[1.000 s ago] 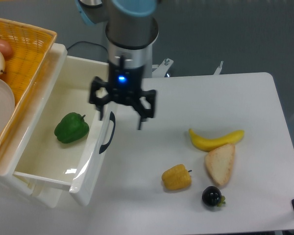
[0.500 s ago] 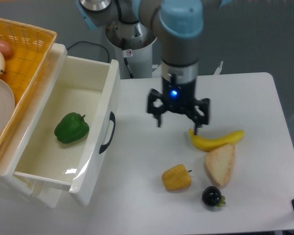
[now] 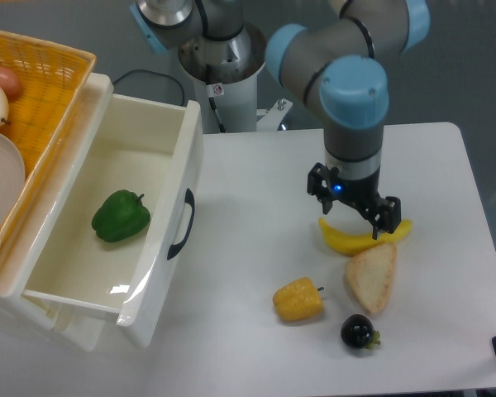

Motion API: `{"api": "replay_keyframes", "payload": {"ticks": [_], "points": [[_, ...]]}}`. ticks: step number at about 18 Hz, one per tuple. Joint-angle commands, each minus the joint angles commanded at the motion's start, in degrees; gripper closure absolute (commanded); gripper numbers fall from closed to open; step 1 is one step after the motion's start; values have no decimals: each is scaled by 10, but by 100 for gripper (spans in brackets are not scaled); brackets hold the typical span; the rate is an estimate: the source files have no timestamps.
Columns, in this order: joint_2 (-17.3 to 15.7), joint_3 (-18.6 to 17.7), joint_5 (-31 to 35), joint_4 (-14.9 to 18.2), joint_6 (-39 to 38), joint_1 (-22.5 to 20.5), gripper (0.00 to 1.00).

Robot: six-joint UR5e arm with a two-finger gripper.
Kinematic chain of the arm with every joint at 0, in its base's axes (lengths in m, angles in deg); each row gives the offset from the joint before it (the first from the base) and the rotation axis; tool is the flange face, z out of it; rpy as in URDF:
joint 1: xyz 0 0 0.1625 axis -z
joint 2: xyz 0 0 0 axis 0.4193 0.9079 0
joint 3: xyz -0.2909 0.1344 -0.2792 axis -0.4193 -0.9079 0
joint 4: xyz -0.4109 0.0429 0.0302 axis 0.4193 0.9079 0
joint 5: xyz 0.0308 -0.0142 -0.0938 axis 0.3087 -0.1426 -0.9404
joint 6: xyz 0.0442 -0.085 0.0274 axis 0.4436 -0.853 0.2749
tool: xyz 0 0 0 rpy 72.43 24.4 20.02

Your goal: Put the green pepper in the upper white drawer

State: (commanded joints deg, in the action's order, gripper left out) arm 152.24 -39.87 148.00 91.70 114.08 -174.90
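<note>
The green pepper (image 3: 121, 216) is lying inside the upper white drawer (image 3: 172, 145), left of frame; the gripper (image 3: 353, 207), jaws wide and empty, is hovering right of center and should keep off the banana (image 3: 347, 239).

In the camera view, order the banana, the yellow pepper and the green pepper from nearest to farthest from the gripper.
1. Banana, directly below the gripper.
2. Yellow pepper, lower left on the table.
3. Green pepper, far left, inside the white drawer.

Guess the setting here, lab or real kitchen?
Most likely a robotics lab tabletop, not a kitchen. An arm with its gripper open works over a plain white table against a bare grey backdrop, and the green pepper in the upper white drawer looks like a glossy toy prop.
</note>
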Motion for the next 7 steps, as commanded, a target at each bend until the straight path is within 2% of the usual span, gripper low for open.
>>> {"api": "replay_keyframes", "payload": {"ticks": [7], "points": [[28, 1, -10, -4, 6, -3, 0]]}}
